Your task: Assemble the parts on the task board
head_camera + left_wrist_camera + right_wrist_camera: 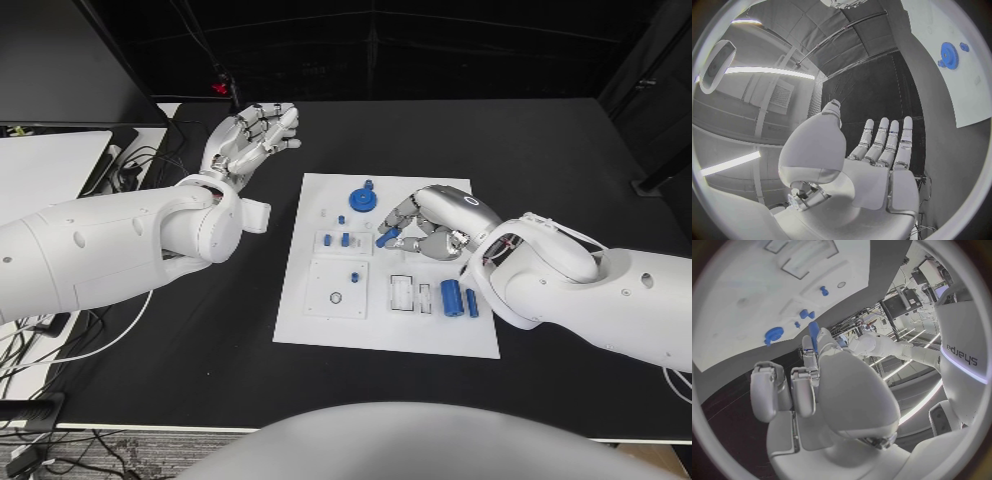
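The white task board (387,335) lies in the middle of the black table. A blue gear (364,199) stands near its far edge, with small blue pegs (338,240) just in front of it and two blue cylinders (460,299) on its right side. My right hand (436,223) hovers over the board's far right part and pinches a blue cylindrical part (387,238) in its fingertips. The right wrist view shows that part (814,335) between the fingers, above the board (748,285) and near the gear (773,333). My left hand (254,136) is open, fingers straight, beyond the board's far left corner.
Square white modules with slots and a ring hole (336,297) sit on the board's middle. A white desk (36,165) with cables borders the table on the left. In the left wrist view the gear (947,52) and board (970,95) lie off to the side of the left hand (879,150).
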### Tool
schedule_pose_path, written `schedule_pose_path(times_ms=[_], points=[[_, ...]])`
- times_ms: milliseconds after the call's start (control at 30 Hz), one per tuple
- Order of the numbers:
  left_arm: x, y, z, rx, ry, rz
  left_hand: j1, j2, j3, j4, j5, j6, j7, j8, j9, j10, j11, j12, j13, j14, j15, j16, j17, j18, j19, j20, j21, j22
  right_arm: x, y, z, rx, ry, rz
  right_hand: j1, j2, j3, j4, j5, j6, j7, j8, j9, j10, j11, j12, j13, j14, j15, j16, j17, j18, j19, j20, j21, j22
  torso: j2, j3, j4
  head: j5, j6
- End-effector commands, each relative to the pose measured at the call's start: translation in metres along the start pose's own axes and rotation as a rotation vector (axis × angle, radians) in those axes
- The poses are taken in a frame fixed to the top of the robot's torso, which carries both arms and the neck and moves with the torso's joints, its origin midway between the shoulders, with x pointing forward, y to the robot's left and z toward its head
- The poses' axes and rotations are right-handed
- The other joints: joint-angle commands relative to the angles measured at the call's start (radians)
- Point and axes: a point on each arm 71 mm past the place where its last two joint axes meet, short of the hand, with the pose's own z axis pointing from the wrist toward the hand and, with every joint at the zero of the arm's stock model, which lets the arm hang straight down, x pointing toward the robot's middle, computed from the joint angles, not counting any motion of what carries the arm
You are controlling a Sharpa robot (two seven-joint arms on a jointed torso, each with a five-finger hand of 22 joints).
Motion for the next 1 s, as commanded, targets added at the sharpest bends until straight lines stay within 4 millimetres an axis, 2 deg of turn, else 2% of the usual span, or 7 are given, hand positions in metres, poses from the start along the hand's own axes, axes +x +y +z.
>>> schedule_pose_path(times_ms=[33, 67, 200, 333, 600, 867, 1000], points=[[0.001, -0.009, 0.001, 0.112, 0.007, -0.006, -0.001, 0.007, 0.006, -0.002, 0.0, -0.008, 0.153, 0.003, -0.001, -0.005, 0.001, 0.003, -0.001, -0.006, -0.001, 0.004, -0.001, -0.009, 0.002, 0.0, 0.006, -0.002, 0.01, 0.014, 0.01, -0.083, 0.066, -0.009, 0.008, 0.0, 0.004, 0.004, 0.004, 0.005, 0.0, 0.003, 0.0, -0.002, 0.004, -0.004, 0.0, 0.092, -0.006, 0.006, 0.201, 0.013, 0.049, -0.003, 0.0, 0.223, 0.0, 0.0004, -0.0021, 0.044, 0.0], [0.002, -0.009, 0.001, 0.112, 0.008, -0.006, -0.001, 0.007, 0.006, -0.002, 0.0, -0.008, 0.153, 0.003, -0.001, -0.005, 0.001, 0.003, -0.001, -0.006, -0.001, 0.004, -0.001, -0.009, 0.002, 0.0, 0.006, -0.002, 0.013, 0.018, 0.013, -0.096, 0.08, -0.015, 0.008, 0.0, 0.004, 0.004, 0.004, 0.005, 0.0, 0.003, 0.0, -0.002, 0.004, -0.004, 0.0, 0.092, -0.006, 0.006, 0.201, 0.013, 0.049, -0.003, 0.0, 0.223, 0.0, 0.0003, -0.0016, 0.056, 0.0], [0.003, -0.008, 0.002, 0.113, 0.01, -0.008, -0.001, 0.007, 0.006, -0.002, 0.0, -0.008, 0.153, 0.003, -0.001, -0.005, 0.001, 0.003, -0.001, -0.006, -0.001, 0.004, -0.001, -0.009, 0.002, 0.0, 0.006, -0.002, 0.025, 0.029, 0.023, -0.134, 0.131, -0.043, 0.01, 0.0, 0.005, 0.005, 0.004, 0.005, 0.001, 0.002, -0.001, -0.004, 0.005, -0.007, 0.0, 0.092, -0.006, 0.006, 0.201, 0.013, 0.048, -0.002, 0.0, 0.223, 0.001, 0.0005, 0.0018, 0.078, 0.0], [0.004, -0.008, 0.002, 0.113, 0.011, -0.008, -0.001, 0.007, 0.006, -0.002, 0.0, -0.008, 0.153, 0.003, -0.001, -0.005, 0.001, 0.003, -0.001, -0.006, -0.001, 0.004, -0.001, -0.009, 0.002, 0.0, 0.006, -0.002, 0.036, 0.038, 0.03, -0.166, 0.174, -0.082, 0.011, 0.001, 0.006, 0.005, 0.004, 0.004, 0.001, 0.001, -0.001, -0.005, 0.006, -0.008, 0.0, 0.092, -0.005, 0.006, 0.202, 0.013, 0.048, -0.002, -0.001, 0.223, 0.001, -0.0007, -0.0017, 0.103, 0.0], [0.004, -0.008, 0.002, 0.112, 0.013, -0.009, -0.001, 0.007, 0.006, -0.002, 0.0, -0.008, 0.153, 0.003, -0.001, -0.005, 0.001, 0.003, -0.001, -0.006, -0.001, 0.004, -0.001, -0.009, 0.002, 0.0, 0.006, -0.002, 0.048, 0.047, 0.035, -0.204, 0.226, -0.168, 0.013, 0.001, 0.008, 0.005, 0.004, 0.003, 0.002, -0.001, -0.002, -0.008, 0.007, -0.01, 0.0, 0.092, -0.004, 0.007, 0.204, 0.013, 0.048, -0.001, -0.001, 0.222, 0.0, -0.0022, -0.0027, 0.103, 0.0], [0.004, -0.008, 0.002, 0.112, 0.013, -0.009, 0.0, 0.01, 0.005, -0.002, 0.002, -0.009, 0.153, 0.005, -0.002, -0.007, 0.001, 0.007, -0.002, -0.007, -0.001, 0.006, -0.004, -0.009, 0.002, 0.0, 0.006, -0.002, 0.058, 0.049, 0.036, -0.21, 0.269, -0.213, 0.014, 0.001, 0.009, 0.005, 0.004, 0.001, 0.004, -0.003, -0.003, -0.01, 0.008, -0.011, 0.0, 0.092, -0.003, 0.007, 0.204, 0.013, 0.047, 0.0, -0.003, 0.222, 0.001, 0.0002, -0.0018, 0.102, 0.0], [0.003, -0.008, 0.002, 0.113, 0.011, -0.008, 0.0, 0.01, 0.005, -0.002, 0.002, -0.009, 0.153, 0.005, -0.002, -0.007, 0.001, 0.007, -0.002, -0.007, -0.001, 0.006, -0.004, -0.009, 0.002, 0.0, 0.006, -0.002, 0.062, 0.05, 0.036, -0.212, 0.276, -0.224, 0.014, 0.001, 0.009, 0.005, 0.004, 0.001, 0.004, -0.004, -0.003, -0.011, 0.009, -0.011, 0.0, 0.092, -0.003, 0.007, 0.204, 0.013, 0.047, 0.0, -0.002, 0.222, 0.001, 0.0, -0.0025, 0.1, 0.0]])
